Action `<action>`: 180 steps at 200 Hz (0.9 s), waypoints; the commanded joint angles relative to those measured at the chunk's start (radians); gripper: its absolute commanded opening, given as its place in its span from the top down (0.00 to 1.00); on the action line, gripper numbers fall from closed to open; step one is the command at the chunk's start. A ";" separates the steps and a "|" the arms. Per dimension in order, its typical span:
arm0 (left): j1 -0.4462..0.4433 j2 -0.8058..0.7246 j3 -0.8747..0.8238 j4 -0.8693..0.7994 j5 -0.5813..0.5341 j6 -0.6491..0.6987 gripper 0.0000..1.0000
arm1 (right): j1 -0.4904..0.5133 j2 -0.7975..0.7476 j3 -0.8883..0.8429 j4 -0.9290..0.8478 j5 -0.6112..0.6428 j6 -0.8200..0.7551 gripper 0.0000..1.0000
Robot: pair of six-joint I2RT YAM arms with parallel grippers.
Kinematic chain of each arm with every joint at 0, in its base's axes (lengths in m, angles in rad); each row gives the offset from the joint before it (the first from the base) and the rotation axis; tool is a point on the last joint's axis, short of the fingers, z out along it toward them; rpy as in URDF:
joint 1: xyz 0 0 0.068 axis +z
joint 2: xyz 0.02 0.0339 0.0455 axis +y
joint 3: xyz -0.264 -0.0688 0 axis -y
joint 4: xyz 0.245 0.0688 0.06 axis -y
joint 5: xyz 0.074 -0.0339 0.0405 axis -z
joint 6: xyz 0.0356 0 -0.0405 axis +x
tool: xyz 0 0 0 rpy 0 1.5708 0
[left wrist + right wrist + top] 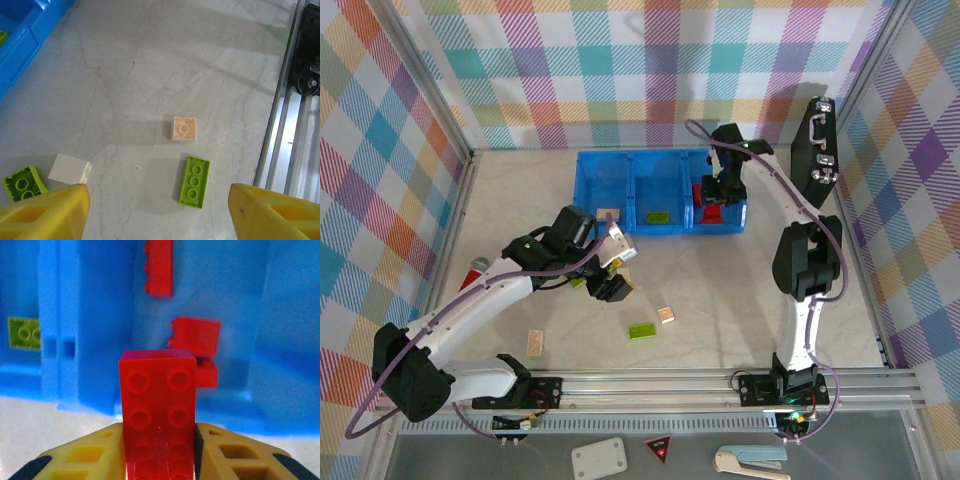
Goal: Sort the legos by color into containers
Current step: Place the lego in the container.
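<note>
Gripping a red brick (157, 405) tight between its jaws, the R gripper (160, 445) hangs at the blue tray (90, 365), by the right-hand compartment, where other red bricks (196, 335) lie inside. L gripper (159, 210) is spread wide, nothing btwn its fingers (45, 210), above the table (150, 60). Under it: a tan brick (184, 128) w/ a green brick (194, 181) just beside it. Further left are a pale brick (70, 169) and a second green brick (22, 182), near each other.

Bright, even overhead light casts soft shadows; close up, the blue tray (95, 315) looks blurred.
</note>
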 commanded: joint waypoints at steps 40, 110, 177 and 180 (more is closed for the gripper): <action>-0.009 0.009 -0.015 0.010 -0.018 0.006 0.27 | -0.056 0.181 0.213 0.010 0.038 -0.062 0.63; -0.009 0.046 -0.014 0.010 -0.048 0.006 0.27 | -0.070 0.357 0.352 0.055 0.023 -0.110 0.62; -0.009 0.078 -0.011 0.010 -0.049 0.004 0.27 | -0.070 0.463 0.419 0.064 0.008 -0.083 0.57; -0.009 0.079 -0.011 0.010 -0.049 0.004 0.27 | -0.070 0.464 0.420 0.066 0.008 -0.080 0.57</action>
